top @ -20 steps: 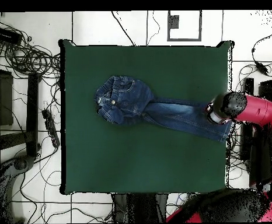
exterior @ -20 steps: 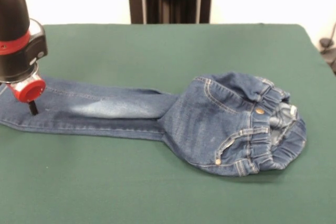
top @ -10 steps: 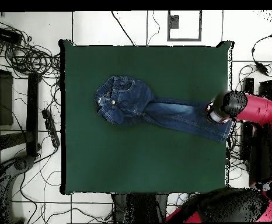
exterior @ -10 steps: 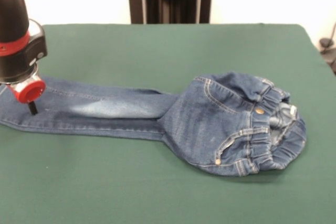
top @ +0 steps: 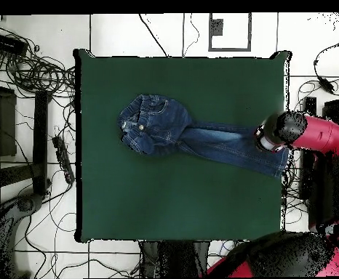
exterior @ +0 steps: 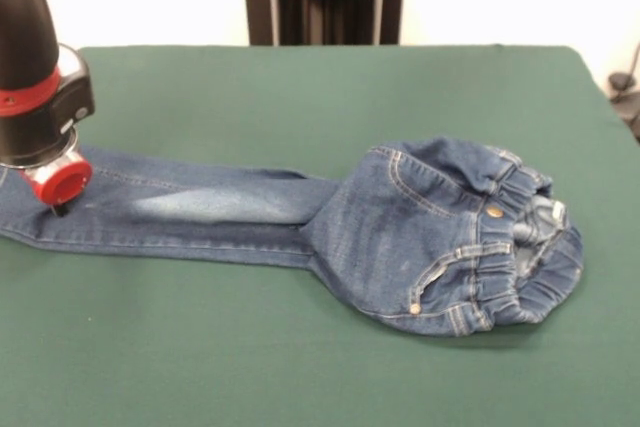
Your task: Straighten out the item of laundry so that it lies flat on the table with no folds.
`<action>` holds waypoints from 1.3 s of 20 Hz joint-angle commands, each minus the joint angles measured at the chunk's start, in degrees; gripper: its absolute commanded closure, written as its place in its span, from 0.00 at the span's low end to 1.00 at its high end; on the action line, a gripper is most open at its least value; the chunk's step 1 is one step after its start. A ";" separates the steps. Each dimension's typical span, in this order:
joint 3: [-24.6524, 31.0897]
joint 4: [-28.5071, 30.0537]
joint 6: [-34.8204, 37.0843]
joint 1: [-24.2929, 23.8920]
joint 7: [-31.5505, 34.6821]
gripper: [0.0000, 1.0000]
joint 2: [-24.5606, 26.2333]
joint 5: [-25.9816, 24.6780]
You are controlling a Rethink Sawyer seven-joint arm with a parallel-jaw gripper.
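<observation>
- We are looking at the jeans lying on the green table, stretched sideways across its middle band.
- In the front view the waistband is sitting at the right, gathered and bunched up, with the seat part puffing into a rounded hump rather than resting flat.
- We are seeing a brass button shining near the waistband and pale stitching running round the pockets.
- The legs are running out to the left, one lying over the other, with a faded pale patch showing on the upper one.
- From overhead the jeans are reaching from the left part of the table towards its right edge, the leg ends lying just beside that edge.
- The gripper is pressing down at the leg ends, its dark tip touching the denim below a red collar.
- We are not able to tell whether it is open or closed; only one short dark tip is showing.
- The red and black arm is coming in over the table's right edge in the overhead view.
</observation>
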 commanded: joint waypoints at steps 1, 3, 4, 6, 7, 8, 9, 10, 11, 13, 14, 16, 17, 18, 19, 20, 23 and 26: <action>6.30 1.42 -2.38 2.42 -17.25 1.00 6.15 -1.76; 6.04 1.35 -2.13 2.57 -16.98 1.00 6.09 -1.88; 5.52 1.36 -2.48 2.87 -16.54 1.00 5.79 -2.46; 5.04 1.63 -3.17 2.80 -16.94 1.00 5.15 -3.25; 5.07 2.09 -3.54 2.57 -17.30 1.00 4.75 -3.35; 5.28 2.58 -3.60 1.98 -18.39 1.00 4.12 -3.29; 5.28 2.68 -3.54 1.85 -18.80 1.00 3.74 -3.34; 5.21 2.88 -3.34 1.69 -19.40 1.00 3.02 -3.45; 5.07 2.86 -2.74 1.69 -19.83 1.00 2.46 -3.50; 4.89 3.19 -2.08 1.57 -20.41 1.00 1.45 -3.50; 4.70 3.51 -1.56 1.54 -20.73 1.00 0.67 -3.49; 4.61 4.41 -1.67 1.38 -20.90 1.00 -0.32 -3.43; 4.62 4.81 -1.60 1.25 -21.10 1.00 -0.88 -3.34; 4.82 5.16 -1.67 0.95 -21.40 1.00 -1.50 -3.11; 5.12 5.03 -1.45 0.77 -21.61 1.00 -1.68 -2.83; 5.14 5.07 -1.59 0.63 -21.95 1.00 -2.30 -2.99; 6.19 5.73 -2.54 -0.37 -22.78 1.00 -3.34 -2.52; 7.38 6.17 -2.59 -1.48 -23.71 1.00 -4.10 -1.79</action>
